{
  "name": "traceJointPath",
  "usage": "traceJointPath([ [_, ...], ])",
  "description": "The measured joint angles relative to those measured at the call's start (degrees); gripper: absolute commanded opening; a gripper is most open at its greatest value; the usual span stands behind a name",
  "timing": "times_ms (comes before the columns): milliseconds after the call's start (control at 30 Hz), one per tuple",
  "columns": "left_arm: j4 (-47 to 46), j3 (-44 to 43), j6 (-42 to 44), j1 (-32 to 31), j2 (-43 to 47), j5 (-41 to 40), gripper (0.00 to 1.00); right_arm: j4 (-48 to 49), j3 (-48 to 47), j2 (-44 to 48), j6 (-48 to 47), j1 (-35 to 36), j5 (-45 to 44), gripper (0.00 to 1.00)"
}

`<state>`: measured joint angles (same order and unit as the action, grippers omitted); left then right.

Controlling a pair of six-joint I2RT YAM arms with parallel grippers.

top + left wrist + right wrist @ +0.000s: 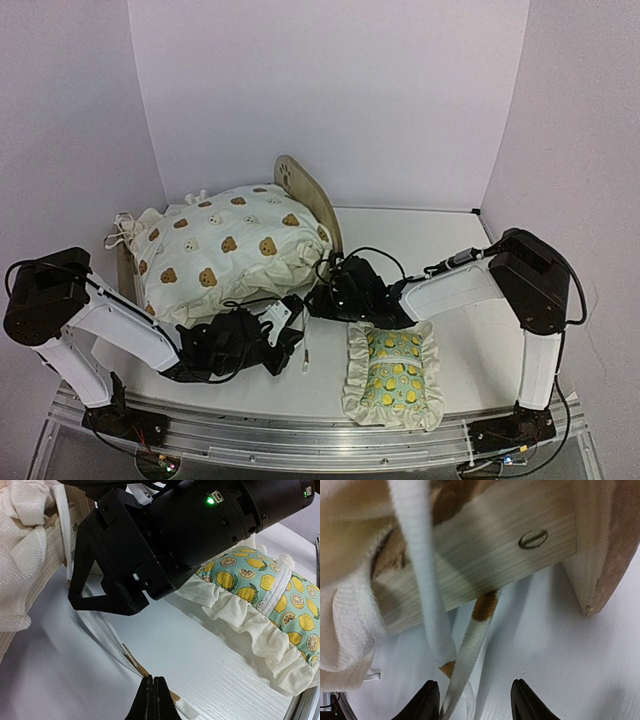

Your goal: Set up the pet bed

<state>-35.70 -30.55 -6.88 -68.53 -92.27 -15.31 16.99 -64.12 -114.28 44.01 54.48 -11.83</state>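
The pet bed has a light-wood headboard with a paw cutout. The cream bear-print cushion lies piled on it and hides the base. My right gripper is open at the bed's near right corner. In the right wrist view its open fingertips straddle a white cushion tie hanging below the wooden side rail. My left gripper is shut low over the table. In the left wrist view its tips pinch a tie held up off the table.
The green lemon-print ruffled pillow lies on the table at the near right, close to both grippers; it also shows in the left wrist view. My right gripper's black body fills the top of that view. The bed's leg stands right of the rail.
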Motion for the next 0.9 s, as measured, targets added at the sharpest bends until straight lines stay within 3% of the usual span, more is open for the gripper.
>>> traceJointPath([
  [200,-0.67,0.0,0.48,0.0,-1.1,0.7,0.0,-0.04,-1.48,-2.06,-0.05,0.49,1.26,0.49],
  [400,-1.04,0.0,0.71,0.02,-1.66,1.46,0.0,0.21,-2.21,-2.32,-0.55,1.12,1.07,0.38],
  [700,-1.84,0.0,0.69,0.02,-1.66,2.25,0.0,1.83,-3.27,-3.97,-1.62,1.48,-0.39,0.02],
  [900,-1.55,0.0,0.71,-0.02,-1.55,3.55,0.0,3.18,-2.08,-3.65,-3.11,1.48,-1.81,0.0],
])
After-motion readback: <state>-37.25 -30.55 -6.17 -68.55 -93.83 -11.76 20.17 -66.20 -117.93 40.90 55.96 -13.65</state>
